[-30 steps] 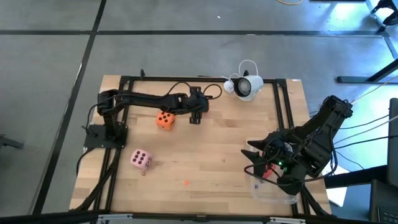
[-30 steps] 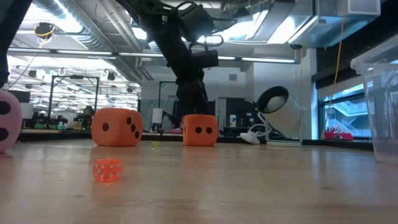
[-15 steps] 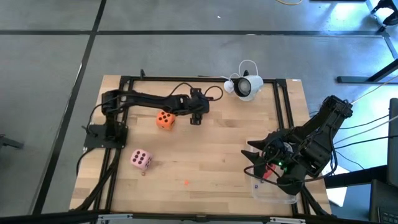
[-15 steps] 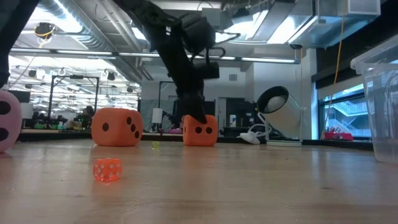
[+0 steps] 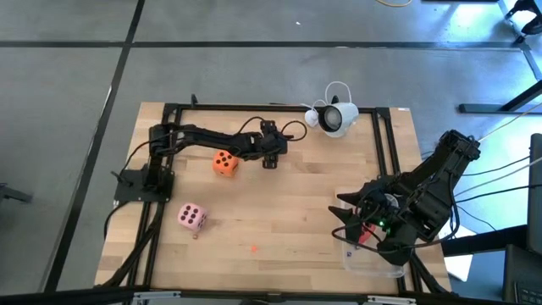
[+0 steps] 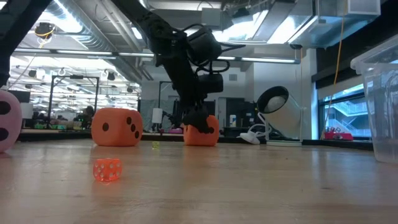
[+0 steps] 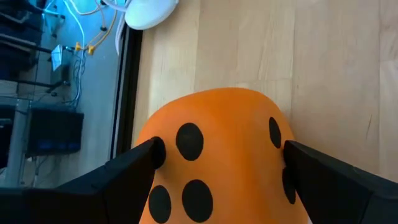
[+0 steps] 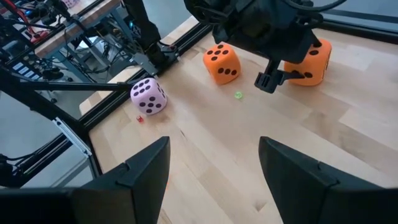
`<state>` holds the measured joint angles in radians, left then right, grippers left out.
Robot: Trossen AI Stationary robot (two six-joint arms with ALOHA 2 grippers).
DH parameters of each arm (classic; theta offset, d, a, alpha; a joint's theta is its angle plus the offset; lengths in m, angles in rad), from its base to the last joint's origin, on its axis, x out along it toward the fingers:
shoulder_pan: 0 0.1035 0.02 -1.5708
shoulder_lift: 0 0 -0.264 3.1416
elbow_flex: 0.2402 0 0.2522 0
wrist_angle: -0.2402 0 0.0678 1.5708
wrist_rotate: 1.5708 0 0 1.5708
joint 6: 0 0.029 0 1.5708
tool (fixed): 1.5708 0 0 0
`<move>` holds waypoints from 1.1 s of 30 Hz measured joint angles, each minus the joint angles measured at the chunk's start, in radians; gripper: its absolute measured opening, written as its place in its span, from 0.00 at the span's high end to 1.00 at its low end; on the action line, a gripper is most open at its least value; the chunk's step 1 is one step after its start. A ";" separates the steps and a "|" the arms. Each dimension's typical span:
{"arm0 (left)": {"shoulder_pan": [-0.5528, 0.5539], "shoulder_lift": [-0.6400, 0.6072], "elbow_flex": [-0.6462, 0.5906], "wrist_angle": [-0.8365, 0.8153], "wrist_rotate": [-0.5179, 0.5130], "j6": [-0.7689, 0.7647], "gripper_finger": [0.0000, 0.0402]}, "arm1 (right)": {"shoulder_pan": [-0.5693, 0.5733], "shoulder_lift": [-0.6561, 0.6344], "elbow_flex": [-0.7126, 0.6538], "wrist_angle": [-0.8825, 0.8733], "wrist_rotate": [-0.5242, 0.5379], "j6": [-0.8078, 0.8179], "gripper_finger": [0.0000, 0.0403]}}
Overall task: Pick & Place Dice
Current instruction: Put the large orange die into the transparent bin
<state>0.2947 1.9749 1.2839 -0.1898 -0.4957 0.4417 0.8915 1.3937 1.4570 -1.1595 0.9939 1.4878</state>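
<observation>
The left claw is seen lowered over an orange die toward the far side of the wooden tabletop. Its fingers are spread wide, one on either side of the cube, as the left wrist view shows; whether they press on it cannot be told. In the overhead view this die is hidden beneath the claw.

A second orange die sits just beside it, toward the left arm's base. A pale pink die rests nearer the front left edge, well apart from both. A much smaller translucent red die lies alone toward the front of the tabletop.

The right claw is held raised near the front right corner, its fingers apart with nothing between them, beside a clear plastic container. A white lamp-like device with a looped cord is seen at the far edge.
</observation>
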 joint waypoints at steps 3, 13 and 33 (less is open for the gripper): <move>0.000 0.025 -0.001 -0.021 0.001 -0.012 0.19 | 0.000 0.000 0.000 0.000 0.000 0.000 0.39; -0.007 0.043 -0.003 -0.074 0.005 -0.051 0.56 | 0.000 0.000 0.000 0.000 -0.011 -0.014 0.39; -0.059 -0.007 0.020 -0.159 0.066 -0.264 0.69 | 0.000 0.000 0.000 -0.001 -0.015 -0.031 0.39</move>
<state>0.2358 1.9680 1.3040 -0.3491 -0.4293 0.1781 0.8917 1.3937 1.4570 -1.1603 0.9791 1.4572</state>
